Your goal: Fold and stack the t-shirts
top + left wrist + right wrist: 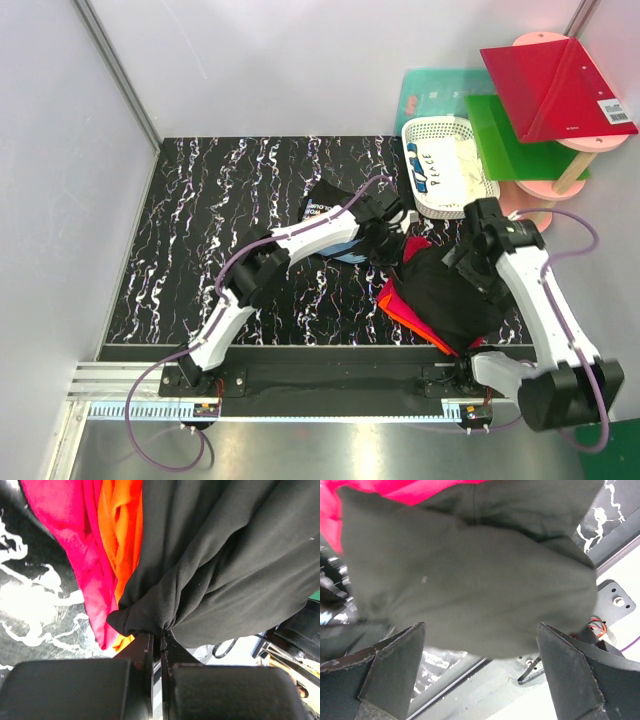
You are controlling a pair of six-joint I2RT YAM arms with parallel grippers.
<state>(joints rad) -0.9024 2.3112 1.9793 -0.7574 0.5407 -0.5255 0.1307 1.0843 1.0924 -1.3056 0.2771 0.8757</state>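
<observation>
1. Pinching a bunched edge of the black t-shirt (225, 555), the left claw (160, 641) has its jaws shut tight, with a small fold of the cloth caught between them.
2. That black t-shirt (450, 290) tops a heap at the near right of the worktop (200, 230). A red t-shirt (65, 530) and an orange t-shirt (120, 530) lie under it and show along its left side.
3. The key relation: from the pinch, the bulk of the black cloth runs away towards the near right, so its long axis points at the right arm. The right arm is the nearer one for a second grip.
4. The right claw (480, 626) stands fully spread and holds nothing. The black cloth fills the space ahead of its fingers (395, 670).
5. A second grip there would probably let the pair lift the shirt off the heap and spread it.
6. A printed black t-shirt (322, 205) lies apart, under the left arm, towards the middle of the worktop.
7. Hard to tell:
   - whether the pinched part is a hem, a sleeve or a collar;
   - whether the right fingers touch the cloth, as that view is blurred;
   - how many shirts the heap holds.
8. From above, both claws' tips show at the black cloth.
</observation>
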